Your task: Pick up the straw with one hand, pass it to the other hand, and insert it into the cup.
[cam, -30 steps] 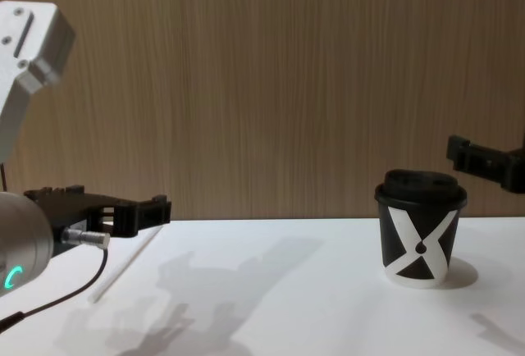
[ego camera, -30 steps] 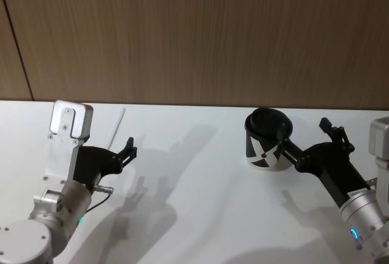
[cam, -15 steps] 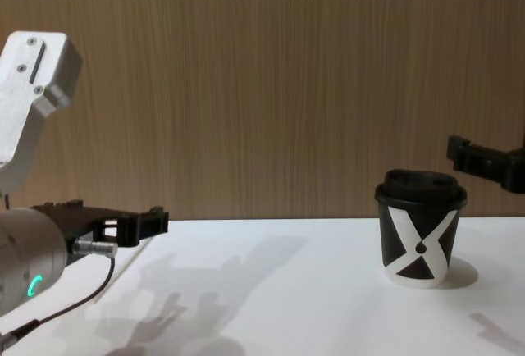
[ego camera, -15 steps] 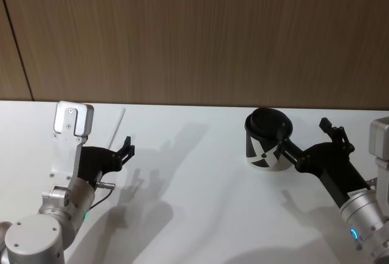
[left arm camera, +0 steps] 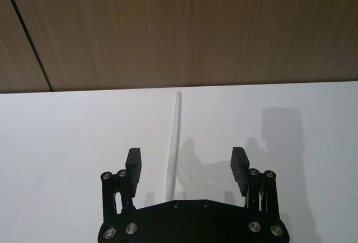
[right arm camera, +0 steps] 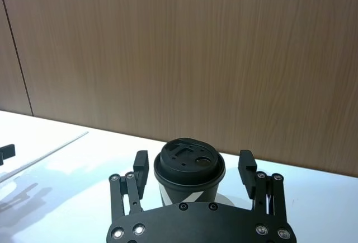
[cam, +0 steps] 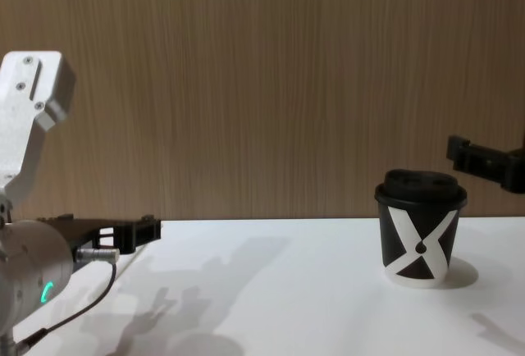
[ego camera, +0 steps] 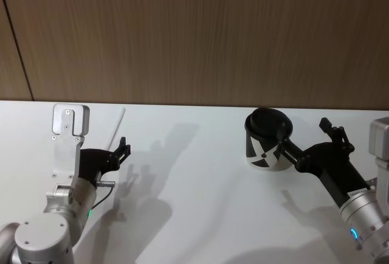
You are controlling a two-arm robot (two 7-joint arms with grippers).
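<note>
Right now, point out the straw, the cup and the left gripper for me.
straw [left arm camera: 174,142], left wrist view, middle of its shaft.
cup [cam: 420,248], chest view, white X on its side.
left gripper [left arm camera: 186,157], left wrist view, midway between its open fingertips.

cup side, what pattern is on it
The cup is black with a large white X, clearest in the chest view.

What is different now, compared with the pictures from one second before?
The left gripper, open, sank toward the table and shifted slightly to the robot's left, above the straw; it has grasped nothing. The straw lies flat as before. The right gripper, open, and the cup did not move.
</note>
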